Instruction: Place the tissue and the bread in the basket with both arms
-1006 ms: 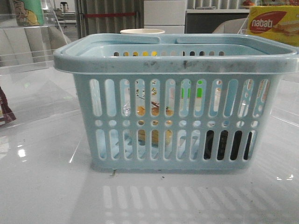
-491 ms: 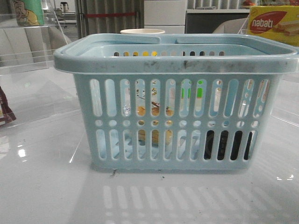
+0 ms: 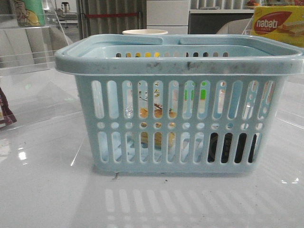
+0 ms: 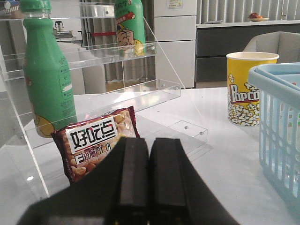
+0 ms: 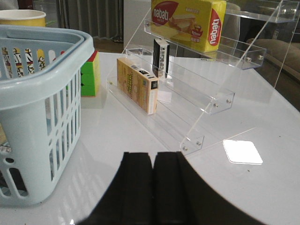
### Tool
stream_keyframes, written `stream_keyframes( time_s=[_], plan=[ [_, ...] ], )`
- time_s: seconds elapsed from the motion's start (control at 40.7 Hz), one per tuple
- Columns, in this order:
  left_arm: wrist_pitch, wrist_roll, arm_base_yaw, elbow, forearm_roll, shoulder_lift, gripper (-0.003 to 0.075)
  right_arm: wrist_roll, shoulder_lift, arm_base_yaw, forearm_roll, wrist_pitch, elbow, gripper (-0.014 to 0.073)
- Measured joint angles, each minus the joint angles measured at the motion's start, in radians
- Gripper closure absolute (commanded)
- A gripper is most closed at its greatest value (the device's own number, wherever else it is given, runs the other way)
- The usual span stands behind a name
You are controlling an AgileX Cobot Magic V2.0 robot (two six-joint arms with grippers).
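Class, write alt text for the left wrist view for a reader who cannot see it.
The left end effector, closed and empty, hangs above a white table. Ahead stand a red-brown snack packet and a green bottle on a clear acrylic rack, with a yellow popcorn cup and the light blue basket alongside.

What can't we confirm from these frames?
- Bread: front view, only yellow bits through the basket slots; its pose is unclear.
- Tissue: front view, just a dark mass behind the slots.
- Basket interior: no view looks in from above.
- Popcorn cup: front view, mostly behind the basket.
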State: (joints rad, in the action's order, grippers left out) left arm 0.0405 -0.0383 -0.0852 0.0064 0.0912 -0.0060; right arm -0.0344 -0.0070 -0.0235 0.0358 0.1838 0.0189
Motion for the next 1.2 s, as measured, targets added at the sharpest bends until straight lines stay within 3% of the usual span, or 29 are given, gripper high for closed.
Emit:
stream_keyframes(
  time_s=[0.295, 0.785, 1.203],
  plan=[
    [0.0, 0.0, 0.0, 0.0, 0.0, 0.0, 0.0622, 0.0, -0.003, 0.041, -0.001, -0.162, -0.048, 0.0567],
    [0.0, 0.0, 0.0, 0.0, 0.0, 0.0, 0.0622, 0.0, -0.003, 0.061, -0.001, -0.173, -0.048, 0.0567],
    [0.0, 0.0, 0.0, 0.0, 0.0, 0.0, 0.0622, 0.034, -0.003, -0.009, -0.001, -0.174, -0.048, 0.0567]
  ],
)
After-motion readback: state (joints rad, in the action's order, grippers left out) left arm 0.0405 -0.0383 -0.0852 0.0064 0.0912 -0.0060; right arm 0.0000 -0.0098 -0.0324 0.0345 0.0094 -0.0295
